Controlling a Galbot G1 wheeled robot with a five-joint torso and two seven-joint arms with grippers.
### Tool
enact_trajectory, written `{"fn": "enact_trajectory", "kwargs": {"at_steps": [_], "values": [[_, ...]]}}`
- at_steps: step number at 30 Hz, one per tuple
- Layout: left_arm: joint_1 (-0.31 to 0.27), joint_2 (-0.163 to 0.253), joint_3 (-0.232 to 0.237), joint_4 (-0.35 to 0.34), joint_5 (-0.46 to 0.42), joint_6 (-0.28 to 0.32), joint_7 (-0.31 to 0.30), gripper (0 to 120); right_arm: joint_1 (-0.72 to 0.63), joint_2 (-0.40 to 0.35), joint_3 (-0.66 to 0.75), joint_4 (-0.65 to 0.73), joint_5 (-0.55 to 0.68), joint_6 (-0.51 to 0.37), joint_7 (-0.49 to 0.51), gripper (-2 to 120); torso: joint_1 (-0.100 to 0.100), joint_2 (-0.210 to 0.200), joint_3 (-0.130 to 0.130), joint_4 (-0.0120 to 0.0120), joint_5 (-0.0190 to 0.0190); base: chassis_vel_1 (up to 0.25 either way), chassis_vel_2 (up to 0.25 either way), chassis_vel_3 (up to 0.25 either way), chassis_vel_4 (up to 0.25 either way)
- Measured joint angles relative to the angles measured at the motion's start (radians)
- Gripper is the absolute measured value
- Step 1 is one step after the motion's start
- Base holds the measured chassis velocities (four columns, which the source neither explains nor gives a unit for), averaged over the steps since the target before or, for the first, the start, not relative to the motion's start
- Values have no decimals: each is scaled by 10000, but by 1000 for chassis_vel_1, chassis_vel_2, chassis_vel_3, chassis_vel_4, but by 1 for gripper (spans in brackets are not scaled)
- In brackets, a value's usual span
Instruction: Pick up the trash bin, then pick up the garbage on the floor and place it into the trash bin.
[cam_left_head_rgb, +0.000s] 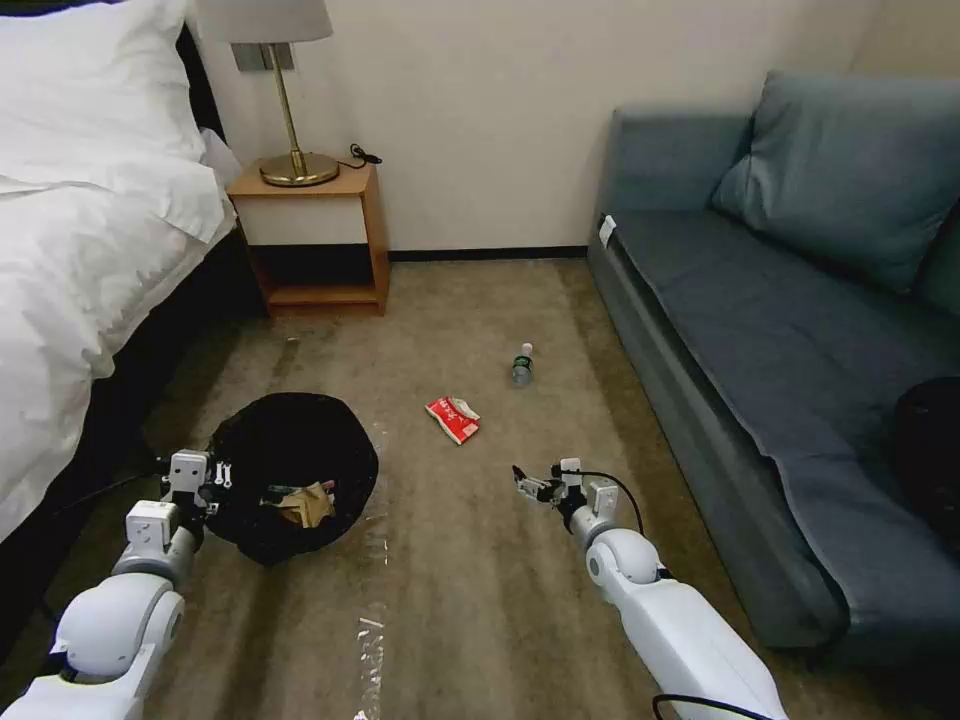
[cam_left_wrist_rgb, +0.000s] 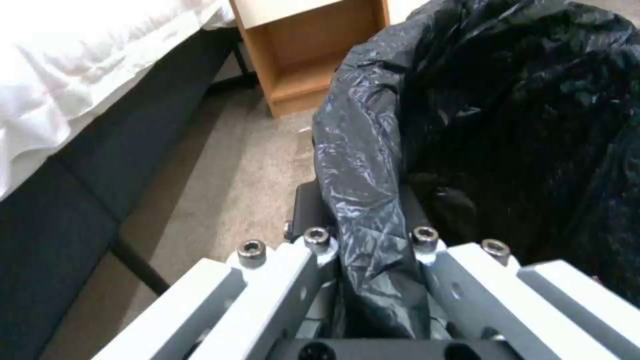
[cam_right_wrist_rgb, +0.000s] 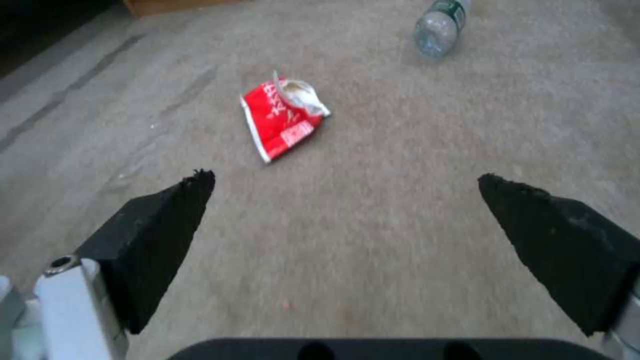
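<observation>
the left gripper (cam_left_wrist_rgb: 370, 240) is clamped on the bagged rim of the trash bin (cam_left_head_rgb: 292, 472), which sits beside the bed (cam_left_head_rgb: 90, 250) with a crumpled brown paper bag (cam_left_head_rgb: 305, 503) already inside. the right gripper (cam_right_wrist_rgb: 347, 200) hangs above the carpet with its fingers spread wide and nothing between them, just short of the red-and-white packet (cam_left_head_rgb: 453, 418), itself right of the bin. the collecting step looks half done; the next move calls for lowering squarely over the flat packet. the clear bottle (cam_left_head_rgb: 522, 363) lies beyond the packet, nearer the blue sofa (cam_left_head_rgb: 800, 330); a wooden nightstand (cam_left_head_rgb: 315, 235) stands behind the bin. nothing blocks the reach.
</observation>
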Motion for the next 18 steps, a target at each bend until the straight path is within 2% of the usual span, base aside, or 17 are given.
{"fn": "enact_trajectory", "kwargs": {"at_steps": [18], "values": [[54,9,-58,-9,-30,-19,25,5,-37,27,13,-77,-50,74,-74,100,1,0,1,0,0,-152,153,145,-151]]}}
